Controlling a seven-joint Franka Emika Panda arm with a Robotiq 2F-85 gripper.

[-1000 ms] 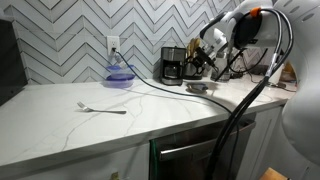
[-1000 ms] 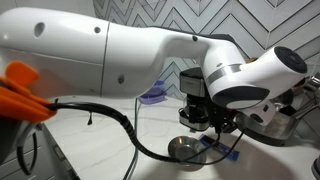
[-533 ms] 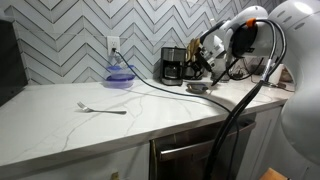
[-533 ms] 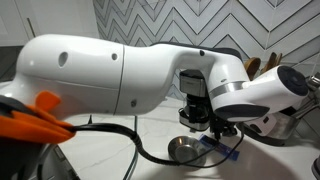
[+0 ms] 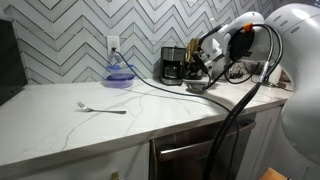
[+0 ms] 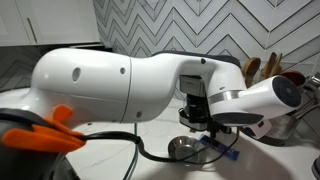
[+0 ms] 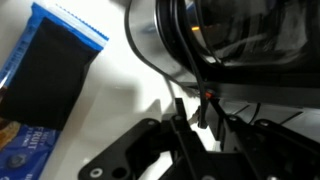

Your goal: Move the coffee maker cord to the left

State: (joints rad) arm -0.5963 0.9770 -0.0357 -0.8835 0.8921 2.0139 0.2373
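The coffee maker [image 5: 172,66] stands against the tiled wall, and its dark base [image 7: 230,40] fills the top of the wrist view. The thin black cord [image 5: 150,84] runs from the wall outlet [image 5: 113,46] across the counter, past the coffee maker and over the front edge. My gripper [image 5: 205,62] hangs low just to the right of the coffee maker. In the wrist view a thin dark strand of cord [image 7: 206,108] stands between the fingers of the gripper [image 7: 193,113]. The jaws are narrow. Shadow hides whether they press on the cord.
A blue bowl [image 5: 120,75] sits under the outlet and a fork [image 5: 100,107] lies mid-counter. A metal bowl [image 6: 185,148] and a blue packet [image 7: 45,80] lie in front of the coffee maker. My thick black cable [image 5: 235,125] hangs over the counter's front edge.
The jaws have drawn much closer together around the cord. The arm has shifted a little nearer the coffee maker. The cord, fork and bowls lie as before.
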